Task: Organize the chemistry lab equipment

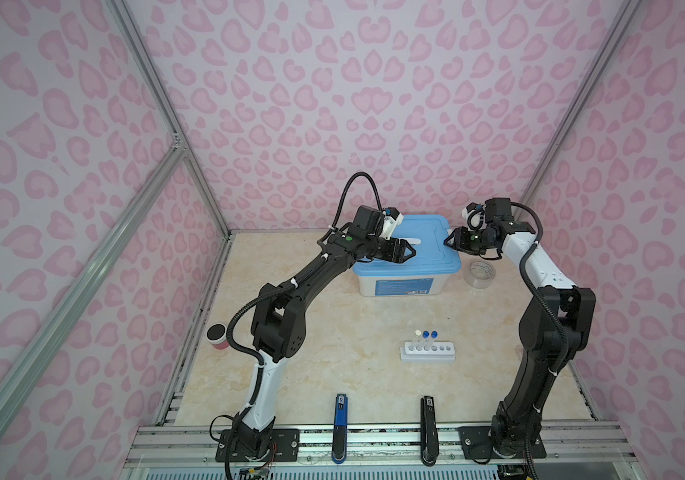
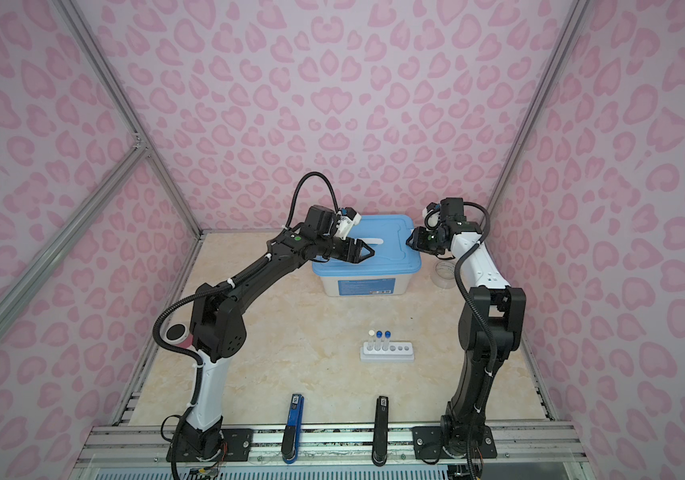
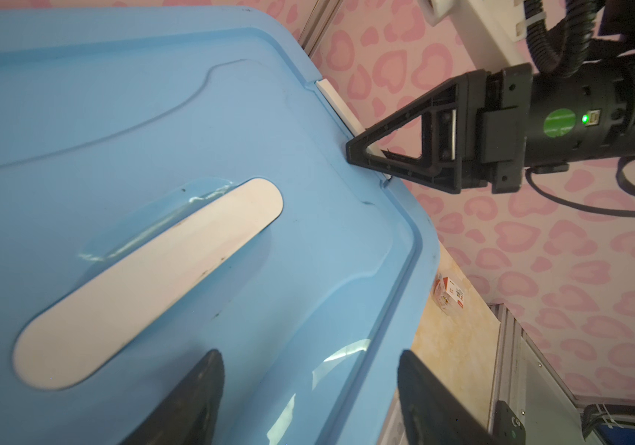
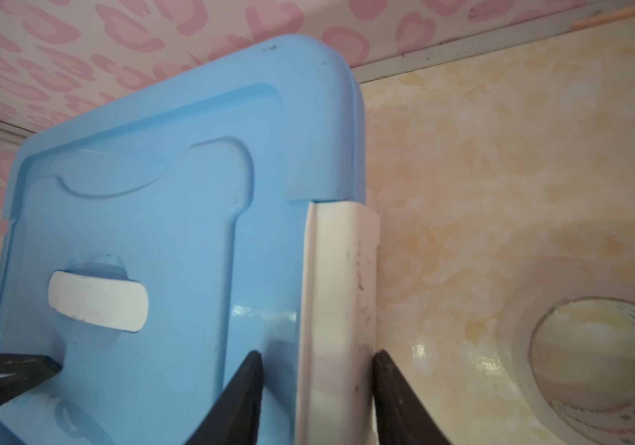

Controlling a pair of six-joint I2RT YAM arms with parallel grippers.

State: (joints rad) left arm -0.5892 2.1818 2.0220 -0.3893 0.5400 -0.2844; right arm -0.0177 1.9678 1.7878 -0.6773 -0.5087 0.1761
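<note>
1. Far left: pink jar (image 1: 217, 334) w/ black lid stands at the table (image 1: 332, 374) edge, beside the left arm.
2. L gripper (image 1: 412, 252) hovers over the blue lid (image 1: 432, 253) of the box (image 1: 394, 286) at the rear centre. Jaws are spread and grasp nothing. In the left wrist view the fingers (image 3: 204, 389) sit just off the white handle (image 3: 146, 285) in the lid.
3. Rack (image 1: 428, 353): white, six holes, on the table front-right of centre, well apart from the box. Three tubes (image 1: 426, 338) stand upright in its three leftmost holes; caps L to R are white, blue, blue.
4. R gripper (image 1: 448, 241) is at the box's right side. Jaws straddle the white latch (image 4: 341, 269), one per side. They are released, not clamped: a strip of lid shows between the inner finger and the latch. The outer finger is just beside the latch; contact cannot be told.
5. Clear tape roll (image 1: 481, 274) lies flat on the table just right of the box, near the R gripper.
</note>
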